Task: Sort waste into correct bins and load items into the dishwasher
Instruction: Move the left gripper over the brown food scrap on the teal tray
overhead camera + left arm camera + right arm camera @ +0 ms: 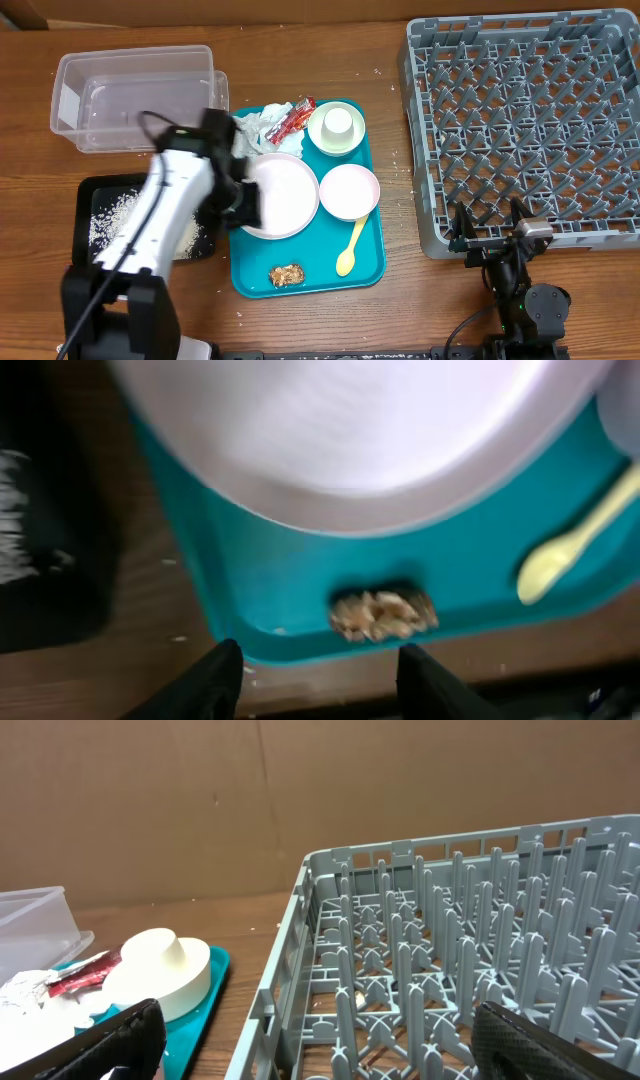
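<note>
My left gripper (242,204) hovers open and empty over the left rim of the pink-white plate (288,195) on the teal tray (365,265). In the left wrist view its fingers (215,680) frame the tray's edge, with the brown food chunk (383,613) and the yellow spoon (570,545) beyond. A crumpled napkin (262,125) and a red wrapper (295,118) lie at the tray's back. A cup sits upturned on one bowl (336,128), and a second bowl (349,190) stands beside it. My right gripper (320,1040) stands wide open before the grey dishwasher rack (450,940).
The clear tub (135,95) stands at the back left. In front of it the black tray (90,195) holds white rice crumbs (112,215). Crumbs are scattered on the wood between the teal tray and the rack (525,120).
</note>
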